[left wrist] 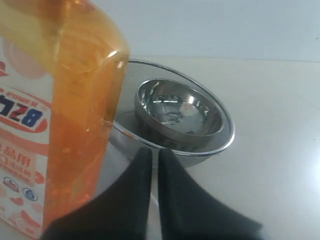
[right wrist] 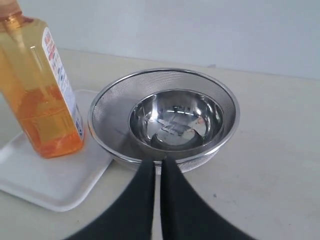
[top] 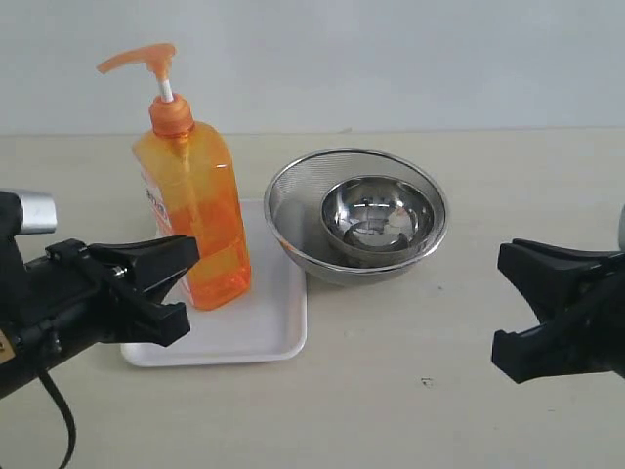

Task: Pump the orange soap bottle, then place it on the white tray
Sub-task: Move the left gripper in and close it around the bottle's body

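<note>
The orange soap bottle (top: 200,215) stands upright on the white tray (top: 264,337), its pump head raised on the white stem. My left gripper (top: 188,285) is raised at the tray's front left, its jaws shut on nothing and just in front of the bottle's body. In the left wrist view the bottle (left wrist: 75,100) fills the space beside the shut left gripper (left wrist: 155,150). My right gripper (top: 500,303) hovers at the right side of the table, shut and empty. The right wrist view shows that gripper (right wrist: 157,161) facing the bowls, with the bottle (right wrist: 40,100) and tray (right wrist: 45,185) off to one side.
A steel mesh bowl (top: 293,210) sits right of the tray, touching its edge, with a smaller shiny steel bowl (top: 376,215) nested inside. Bare beige table (top: 410,391) lies between the two grippers. A pale wall stands behind.
</note>
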`<action>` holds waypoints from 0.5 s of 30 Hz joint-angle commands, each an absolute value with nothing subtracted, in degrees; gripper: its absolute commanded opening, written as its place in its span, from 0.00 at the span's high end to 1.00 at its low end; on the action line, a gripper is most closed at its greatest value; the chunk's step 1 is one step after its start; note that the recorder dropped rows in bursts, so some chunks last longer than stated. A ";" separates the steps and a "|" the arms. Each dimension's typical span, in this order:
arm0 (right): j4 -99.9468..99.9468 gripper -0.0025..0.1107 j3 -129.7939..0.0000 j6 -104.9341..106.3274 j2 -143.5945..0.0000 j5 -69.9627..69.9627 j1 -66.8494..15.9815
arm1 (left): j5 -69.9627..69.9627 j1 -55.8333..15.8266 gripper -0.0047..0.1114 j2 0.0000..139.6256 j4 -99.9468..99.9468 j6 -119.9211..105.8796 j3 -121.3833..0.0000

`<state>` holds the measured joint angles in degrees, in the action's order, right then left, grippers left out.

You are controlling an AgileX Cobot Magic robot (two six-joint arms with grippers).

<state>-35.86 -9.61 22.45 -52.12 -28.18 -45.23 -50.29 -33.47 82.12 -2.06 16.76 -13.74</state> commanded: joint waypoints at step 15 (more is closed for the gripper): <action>-35.90 0.98 -9.31 26.49 -51.82 -30.49 -45.08 | -63.32 -53.90 0.90 91.87 35.32 -4.30 -18.42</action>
<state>-36.01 -9.61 26.09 -52.12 -29.64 -45.23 -62.36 -53.37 90.29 34.75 -2.60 -16.71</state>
